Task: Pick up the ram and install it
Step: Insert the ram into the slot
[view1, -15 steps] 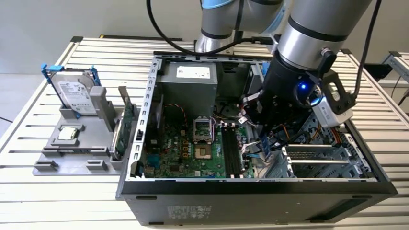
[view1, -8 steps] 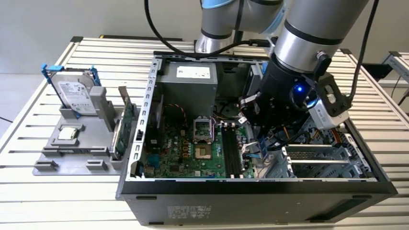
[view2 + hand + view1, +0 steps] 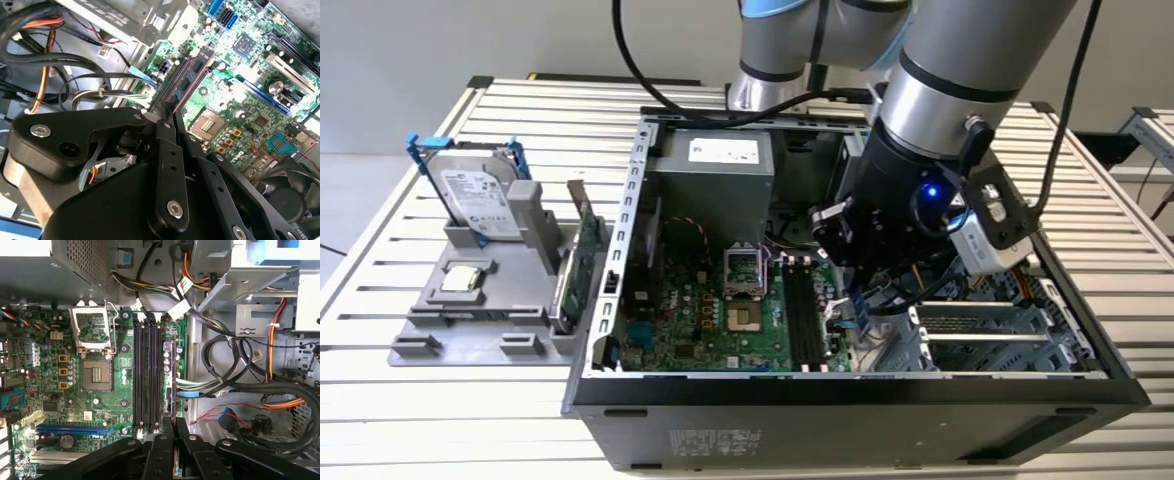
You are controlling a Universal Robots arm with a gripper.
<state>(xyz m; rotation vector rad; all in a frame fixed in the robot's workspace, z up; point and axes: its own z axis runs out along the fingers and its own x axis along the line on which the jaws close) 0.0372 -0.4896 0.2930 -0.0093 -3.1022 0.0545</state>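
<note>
My gripper (image 3: 169, 116) is shut on the ram (image 3: 192, 75), a narrow bluish stick with black chips and an orange contact edge. In the first wrist view the ram (image 3: 173, 385) appears edge-on, rising from the gripper (image 3: 173, 426) just beside the black memory slots (image 3: 147, 375) on the green motherboard (image 3: 60, 390). I cannot tell whether it touches a slot. In the exterior view the gripper (image 3: 854, 285) reaches down into the open computer case (image 3: 854, 400), right of the memory slots (image 3: 803, 315).
Bundled black, orange and white cables (image 3: 240, 370) and a metal drive cage (image 3: 250, 285) crowd one side of the ram. The CPU socket (image 3: 95, 372) lies on the slots' other side. Outside the case, a grey holder (image 3: 467, 320) carries a hard drive (image 3: 478, 195) and a green card (image 3: 587, 245).
</note>
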